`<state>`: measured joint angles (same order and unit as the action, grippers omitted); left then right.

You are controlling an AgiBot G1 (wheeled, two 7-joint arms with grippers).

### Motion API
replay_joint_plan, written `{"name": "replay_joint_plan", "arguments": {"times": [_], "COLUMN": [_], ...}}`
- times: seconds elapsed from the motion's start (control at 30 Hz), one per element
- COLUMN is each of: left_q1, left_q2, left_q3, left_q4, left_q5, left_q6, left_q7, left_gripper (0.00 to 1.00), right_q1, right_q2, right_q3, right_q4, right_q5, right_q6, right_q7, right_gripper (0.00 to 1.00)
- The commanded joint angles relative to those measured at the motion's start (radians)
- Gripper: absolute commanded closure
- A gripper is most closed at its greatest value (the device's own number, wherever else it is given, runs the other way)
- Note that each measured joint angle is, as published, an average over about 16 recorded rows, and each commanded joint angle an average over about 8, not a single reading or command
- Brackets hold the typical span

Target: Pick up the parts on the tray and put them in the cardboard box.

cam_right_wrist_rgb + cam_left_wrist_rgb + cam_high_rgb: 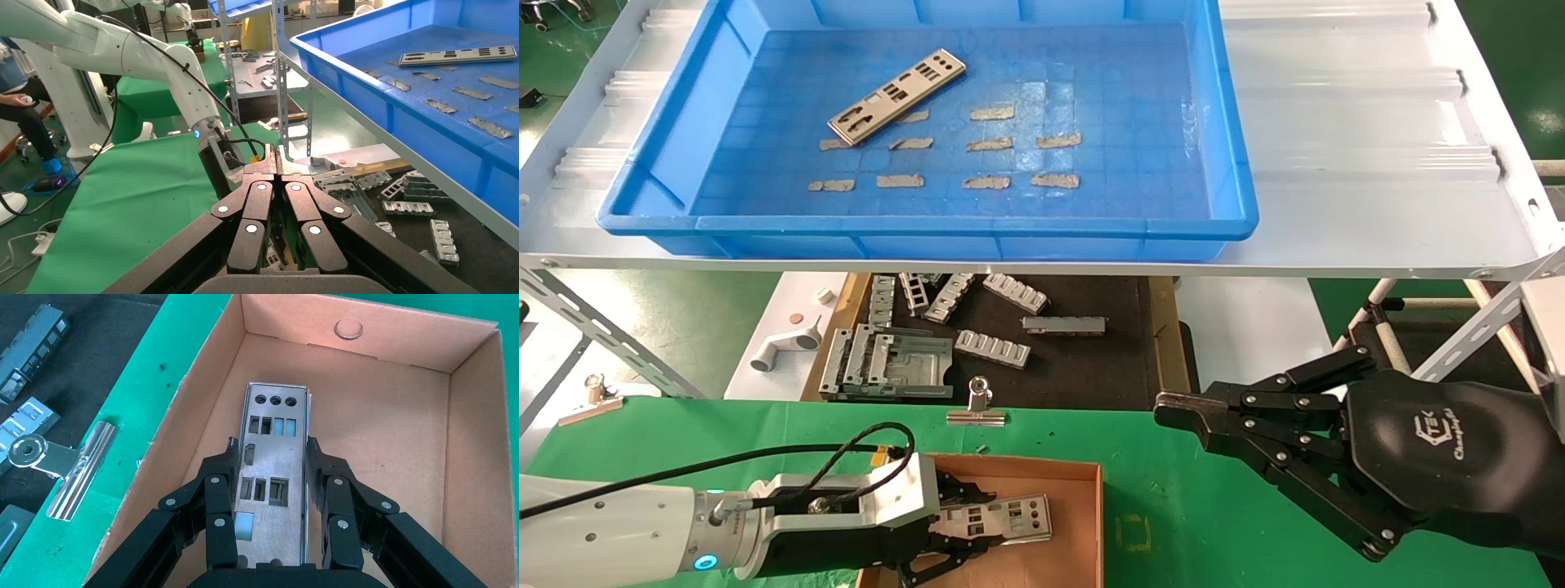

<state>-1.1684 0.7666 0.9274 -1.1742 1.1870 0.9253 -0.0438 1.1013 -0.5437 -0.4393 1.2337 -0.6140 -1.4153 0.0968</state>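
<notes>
Inside the small shallow brown cardboard box (1083, 523), the left tool (964, 523) reaches in with its black fingers (221, 496) pinching a thin flat silver metal plate punched with round and rectangular holes (275, 459) by its long edges. That plate lies lengthwise along the box, low over the cardboard floor; I cannot tell whether it touches the floor. The box sits on the green-covered surface (1173, 506), at the near edge in front of the robot.

Off to the right, the right tool (1173, 408) hangs above the green surface, well apart from the box, with its black fingertips pressed together and nothing between them.

Up on the white shelf (1377, 163) stands the large shallow bright-blue plastic tray (1238, 163). One more silver punched plate (897, 96) lies slantwise on its gridded floor toward the left rear, among small torn tan tape strips (993, 113) set in rough rows.

Beneath the shelf, chunky grey ribbed brackets (993, 347) lie scattered on a dark mat (1091, 359), and a silver binder clip (977, 408) rests at the green surface's far edge.
</notes>
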Motion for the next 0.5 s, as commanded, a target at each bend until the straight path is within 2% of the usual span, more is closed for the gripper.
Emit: {"name": "replay_joint_plan", "arguments": {"times": [0.03,0.17,0.27,0.5], "left_q1": [0.0,0.001,0.001,0.003], "left_q2": [0.001,0.0,0.0,0.0], "left_q3": [0.0,0.001,0.001,0.003], "left_q4": [0.0,0.001,0.001,0.002], "left_q5": [-0.001,0.0,0.002,0.004], "left_q6": [0.002,0.001,-0.002,-0.004], "left_q7": [0.001,0.0,-0.003,-0.008], "left_gripper": [0.4,0.18,0.09,0.0], "right_q1": [0.0,0.0,0.0,0.0], "right_q2": [0.0,0.0,0.0,0.0], "right_q3": [0.0,0.0,0.0,0.0], "right_q4": [0.0,0.0,0.0,0.0], "right_q5": [0.0,0.0,0.0,0.0], "right_q6": [0.0,0.0,0.0,0.0], "right_q7": [0.0,0.0,0.0,0.0], "right_gripper": [1.0,1.0,1.0,1.0]}}
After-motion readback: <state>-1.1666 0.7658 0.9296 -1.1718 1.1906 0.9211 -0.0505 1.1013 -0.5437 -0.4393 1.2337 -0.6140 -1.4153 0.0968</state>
